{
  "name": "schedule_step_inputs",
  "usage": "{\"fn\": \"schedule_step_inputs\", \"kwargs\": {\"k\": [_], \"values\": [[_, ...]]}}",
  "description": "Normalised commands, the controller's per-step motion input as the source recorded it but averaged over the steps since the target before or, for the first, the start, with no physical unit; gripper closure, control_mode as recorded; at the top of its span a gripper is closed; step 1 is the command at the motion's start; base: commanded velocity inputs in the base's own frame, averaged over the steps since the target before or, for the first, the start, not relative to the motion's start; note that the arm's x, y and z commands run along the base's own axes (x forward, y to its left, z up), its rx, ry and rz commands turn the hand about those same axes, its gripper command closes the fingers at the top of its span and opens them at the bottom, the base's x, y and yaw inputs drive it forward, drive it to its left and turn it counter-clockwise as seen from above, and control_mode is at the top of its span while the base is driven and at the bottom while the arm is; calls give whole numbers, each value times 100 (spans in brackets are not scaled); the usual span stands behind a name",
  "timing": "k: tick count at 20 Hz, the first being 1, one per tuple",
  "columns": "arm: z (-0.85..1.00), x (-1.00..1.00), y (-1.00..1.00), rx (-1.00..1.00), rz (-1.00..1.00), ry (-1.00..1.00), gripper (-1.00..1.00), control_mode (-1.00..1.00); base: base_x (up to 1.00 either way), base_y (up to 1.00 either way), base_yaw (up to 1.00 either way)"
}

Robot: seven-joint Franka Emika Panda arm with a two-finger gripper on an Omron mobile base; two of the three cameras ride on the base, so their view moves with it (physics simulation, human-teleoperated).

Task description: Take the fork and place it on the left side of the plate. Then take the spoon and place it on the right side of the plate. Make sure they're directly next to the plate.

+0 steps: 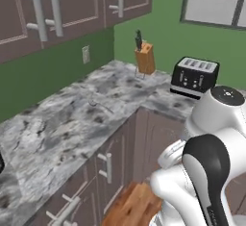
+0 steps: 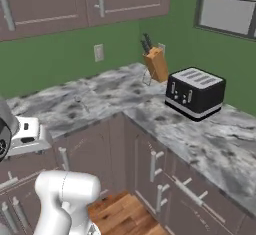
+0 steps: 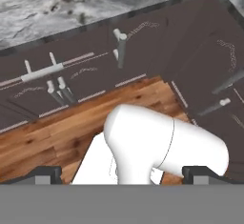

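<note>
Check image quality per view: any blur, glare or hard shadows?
Left base view: soft, low-detail render; marble counter evenly lit, no glare, the arm's near links large in the corner. Right base view: the same flat light; toaster casts a faint shadow. Hand view: sharper, wood floor grain clear, no hard shadows; fingers open at the bottom.

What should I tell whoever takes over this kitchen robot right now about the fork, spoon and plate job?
Gripper: open, empty, facing the cabinet fronts and wood floor, not the counter.
Fork: a slim grey utensil, probably it, lies on the marble counter, nearer the base than the knife block.
Done: nothing placed.
Left: locate plate and spoon, then both placements.
</note>
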Motion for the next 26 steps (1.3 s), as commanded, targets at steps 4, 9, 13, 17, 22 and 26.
{"fn": "schedule_step_inputs", "kwargs": {"k": [4,9,13,17,22,26], "values": [[0,0,0,0,0,0,-100,100,95,1,39],[0,0,0,0,0,0,-100,100,100,0,32],[0,0,0,0,0,0,-100,100,85,-4,27],[0,0,0,0,0,0,-100,100,68,-21,28],[-3,17,-7,1,5,3,-100,-100,63,-25,23],[-13,98,-27,6,25,15,-100,-100,0,0,0]]}}
